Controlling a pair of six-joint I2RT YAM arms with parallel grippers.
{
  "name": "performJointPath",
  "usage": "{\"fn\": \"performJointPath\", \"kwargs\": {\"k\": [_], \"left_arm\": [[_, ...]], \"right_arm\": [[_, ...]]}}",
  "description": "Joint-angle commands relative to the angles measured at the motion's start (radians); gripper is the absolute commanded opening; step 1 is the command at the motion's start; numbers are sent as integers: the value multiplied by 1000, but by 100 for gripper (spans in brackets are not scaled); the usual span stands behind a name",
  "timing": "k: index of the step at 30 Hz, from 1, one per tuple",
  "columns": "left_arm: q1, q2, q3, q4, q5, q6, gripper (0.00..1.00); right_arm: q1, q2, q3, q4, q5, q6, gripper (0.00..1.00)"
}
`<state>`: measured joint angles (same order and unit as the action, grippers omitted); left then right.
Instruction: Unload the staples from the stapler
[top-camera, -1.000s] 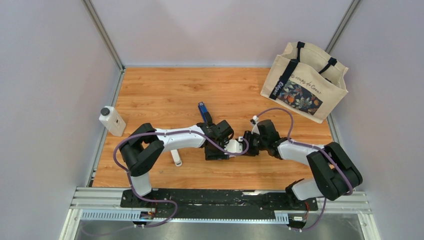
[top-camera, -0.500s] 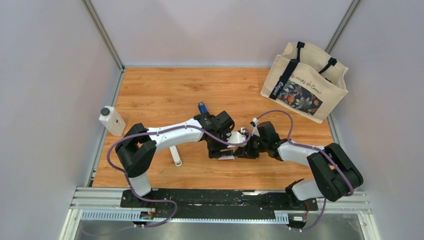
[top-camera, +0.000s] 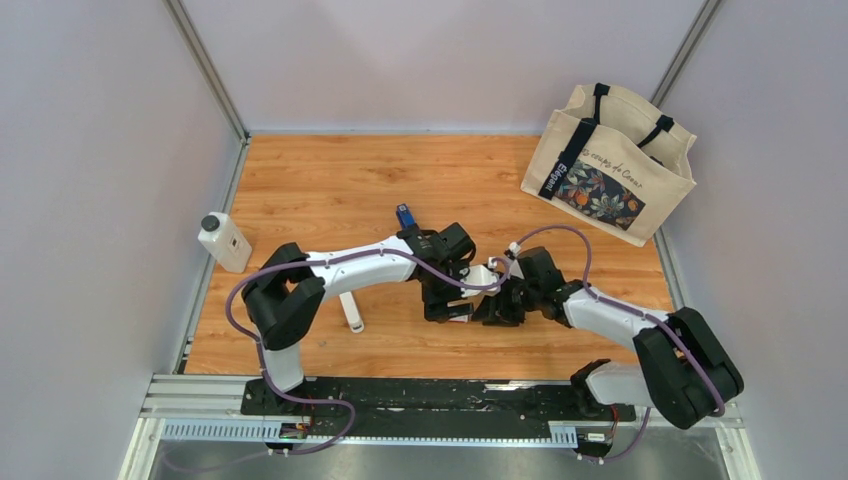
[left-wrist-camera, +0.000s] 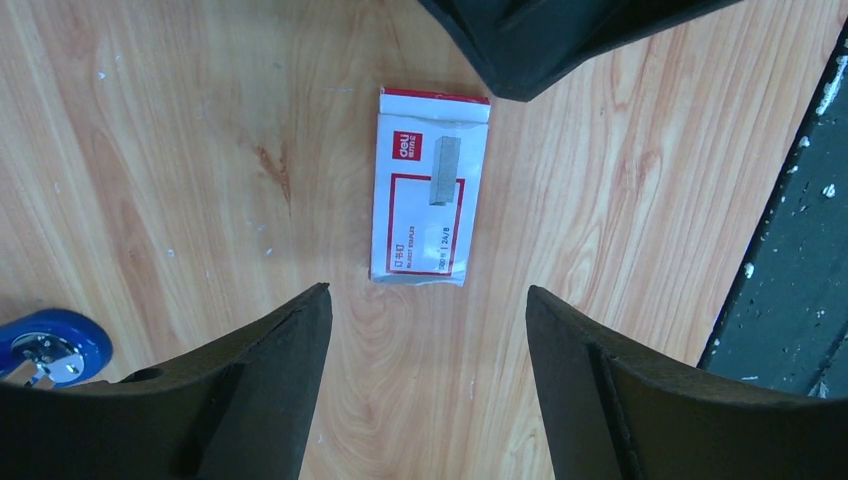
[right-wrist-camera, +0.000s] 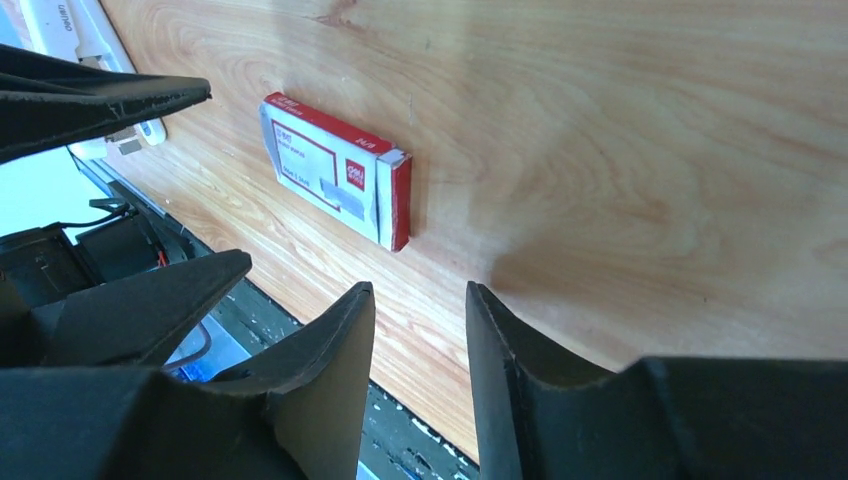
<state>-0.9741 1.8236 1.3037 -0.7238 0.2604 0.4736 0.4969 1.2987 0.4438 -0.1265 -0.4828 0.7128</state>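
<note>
The staple box (left-wrist-camera: 430, 215) is lying flat on the table (left-wrist-camera: 200, 150), and both arms are crowding over it. The left pincer (left-wrist-camera: 428, 295) is hanging above the box's near end with its fingers wide apart, gripping nothing. The right pincer (right-wrist-camera: 420, 290) is hovering beside the box's red end, only narrowly parted and also empty. The stapler (top-camera: 404, 215) is sitting well beyond the box, untouched, so the arms seem to be lining up on the box rather than on it

The box (left-wrist-camera: 428, 190) is lying on the desk (top-camera: 330, 180) between the left pincer (left-wrist-camera: 428, 300) and right pincer (right-wrist-camera: 420, 295); the stapler (top-camera: 404, 216) is sitting behind them, the bottle (top-camera: 224, 243) at the left edge.
</note>
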Motion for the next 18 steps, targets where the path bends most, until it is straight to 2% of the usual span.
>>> {"fn": "performJointPath", "kwargs": {"k": [1, 2, 5, 6, 7, 11, 13, 18], "left_arm": [[29, -104, -3, -18, -4, -7, 80], [38, -118, 6, -35, -19, -16, 80], [90, -176, 43, -114, -23, -39, 79], [109, -214, 46, -127, -20, -49, 79], [147, -234, 48, -152, -16, -59, 79], [268, -348, 45, -212, 14, -102, 79], [343, -437, 14, -224, 22, -113, 79], [452, -680, -108, -220, -6, -130, 80]], "right_arm": [[-3, -71, 58, -82, 27, -35, 42], [-3, -88, 81, -100, 29, -39, 43], [-3, -151, 114, -134, 53, -70, 63], [-3, -166, 127, -148, 84, -79, 86], [-3, -179, 139, -162, 101, -87, 100], [-8, -197, 249, -274, 135, -159, 100], [-9, -185, 320, -311, 145, -179, 100], [-11, -157, 401, -355, 153, -204, 100]]}}
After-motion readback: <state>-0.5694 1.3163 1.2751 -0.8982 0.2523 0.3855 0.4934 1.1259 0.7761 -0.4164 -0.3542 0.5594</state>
